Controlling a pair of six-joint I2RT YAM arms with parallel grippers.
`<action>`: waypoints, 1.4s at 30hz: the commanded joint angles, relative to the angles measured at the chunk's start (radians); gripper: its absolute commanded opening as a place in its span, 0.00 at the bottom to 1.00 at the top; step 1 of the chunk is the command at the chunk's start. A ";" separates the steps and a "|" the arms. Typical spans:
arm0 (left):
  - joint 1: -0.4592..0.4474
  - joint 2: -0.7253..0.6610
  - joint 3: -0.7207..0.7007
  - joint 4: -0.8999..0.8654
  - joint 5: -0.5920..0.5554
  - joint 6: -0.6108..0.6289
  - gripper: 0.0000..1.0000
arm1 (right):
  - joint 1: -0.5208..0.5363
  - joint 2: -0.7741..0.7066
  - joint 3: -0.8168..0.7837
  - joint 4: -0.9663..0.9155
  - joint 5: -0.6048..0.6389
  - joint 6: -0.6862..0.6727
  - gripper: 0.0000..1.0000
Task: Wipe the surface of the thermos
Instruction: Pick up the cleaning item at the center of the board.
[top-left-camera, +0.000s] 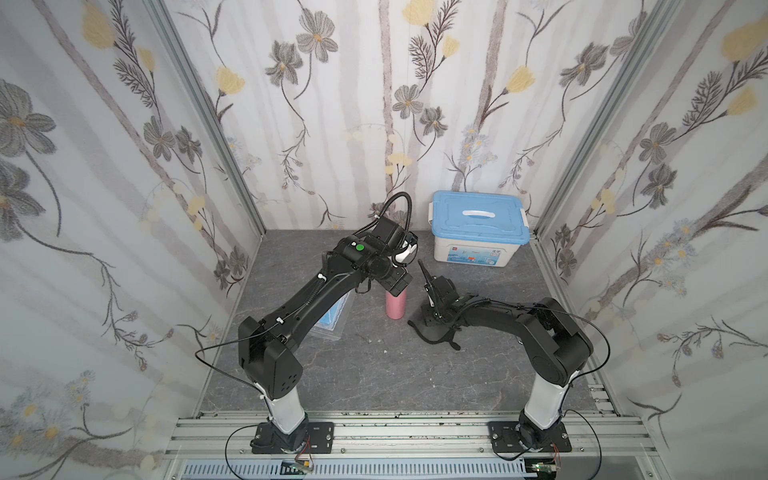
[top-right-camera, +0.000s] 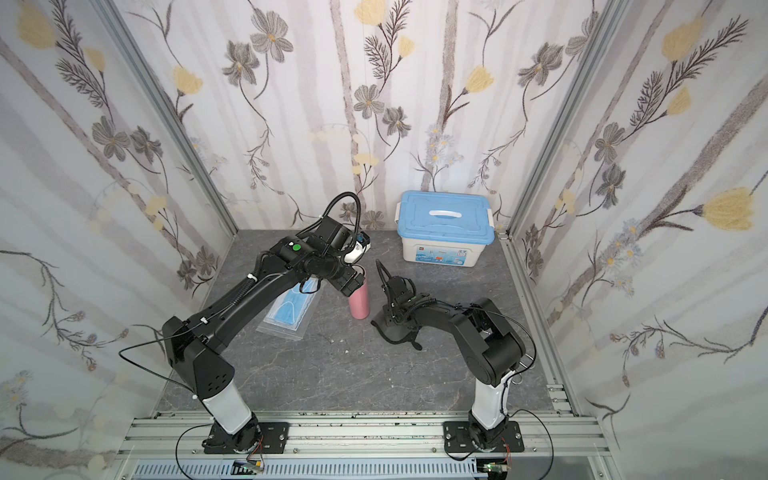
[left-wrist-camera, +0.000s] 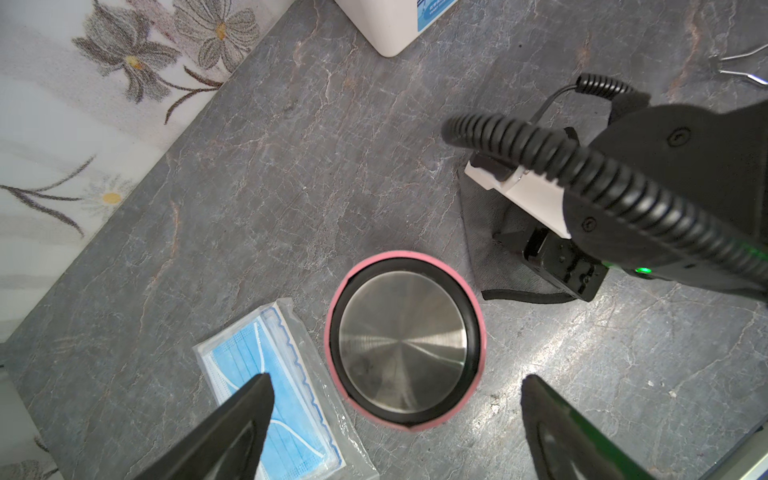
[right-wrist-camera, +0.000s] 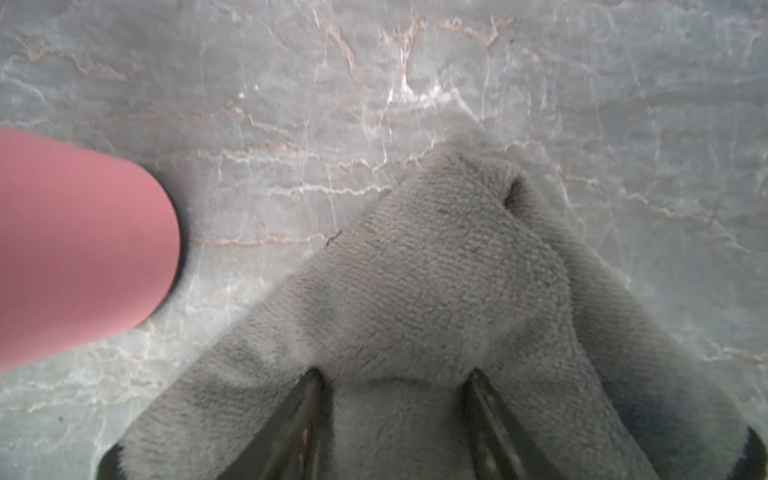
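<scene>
The pink thermos (top-left-camera: 395, 305) (top-right-camera: 359, 301) stands upright on the grey stone-look table. In the left wrist view its brushed-silver cap (left-wrist-camera: 402, 340) shows from straight above. My left gripper (left-wrist-camera: 397, 380) hangs open over the cap, one finger on each side, touching nothing. My right gripper (right-wrist-camera: 395, 374) is pressed down into a grey cloth (right-wrist-camera: 436, 266) (top-left-camera: 432, 332) lying right of the thermos. Its jaws stand partly apart, with a mound of cloth bunched between them. The pink wall of the thermos (right-wrist-camera: 79, 245) shows a short way from the cloth.
A white box with a blue lid (top-left-camera: 478, 232) stands at the back right. A clear pack of blue face masks (top-right-camera: 291, 311) (left-wrist-camera: 270, 374) lies left of the thermos, partly under my left arm. Flowered walls close in the back and both sides.
</scene>
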 joint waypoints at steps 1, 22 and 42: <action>0.002 0.011 0.014 0.007 -0.015 0.008 0.95 | 0.001 0.034 -0.019 -0.091 -0.050 0.033 0.48; 0.005 0.067 0.046 0.017 -0.009 -0.001 0.89 | -0.004 -0.295 -0.093 -0.151 -0.001 0.020 0.00; 0.006 0.083 0.052 -0.009 0.049 -0.019 0.55 | -0.022 -0.484 -0.102 -0.212 0.055 0.012 0.00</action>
